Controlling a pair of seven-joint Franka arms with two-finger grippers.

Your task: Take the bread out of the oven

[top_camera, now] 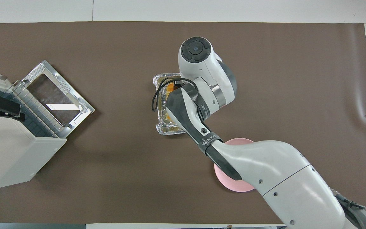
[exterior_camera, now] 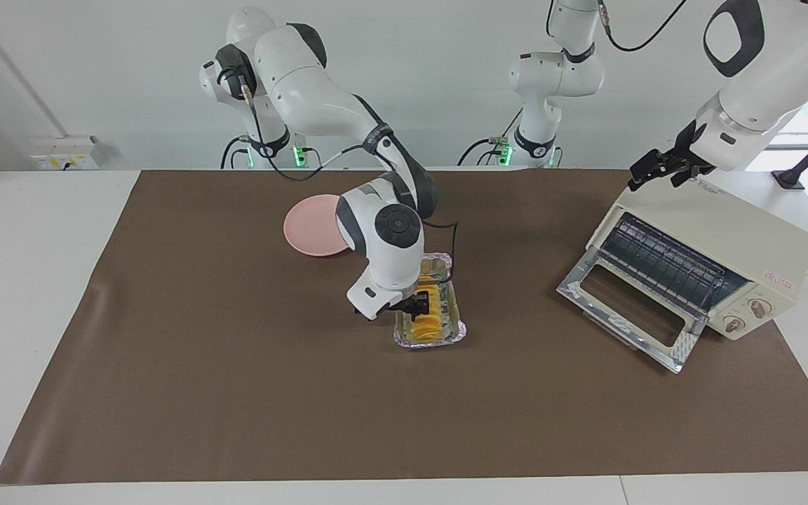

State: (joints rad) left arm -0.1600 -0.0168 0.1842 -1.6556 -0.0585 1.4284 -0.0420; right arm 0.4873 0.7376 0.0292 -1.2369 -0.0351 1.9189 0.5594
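Note:
The bread point(exterior_camera: 426, 321), a golden ridged loaf, lies in a crinkled silver foil tray point(exterior_camera: 448, 338) on the brown mat, out of the oven. My right gripper point(exterior_camera: 421, 304) reaches down into the tray, open, with its fingers on either side of the loaf. In the overhead view the right arm covers most of the bread point(top_camera: 170, 89) and part of the tray point(top_camera: 167, 130). The cream oven point(exterior_camera: 726, 235) stands at the left arm's end of the table with its glass door point(exterior_camera: 621, 310) dropped open and its rack bare. My left gripper point(exterior_camera: 647, 170) hovers open over the oven's top point(top_camera: 8, 149).
A pink plate point(exterior_camera: 309, 228) lies on the mat beside the tray, nearer to the robots, partly under the right arm point(top_camera: 230, 183). The oven's open door point(top_camera: 56, 95) juts out over the mat toward the tray.

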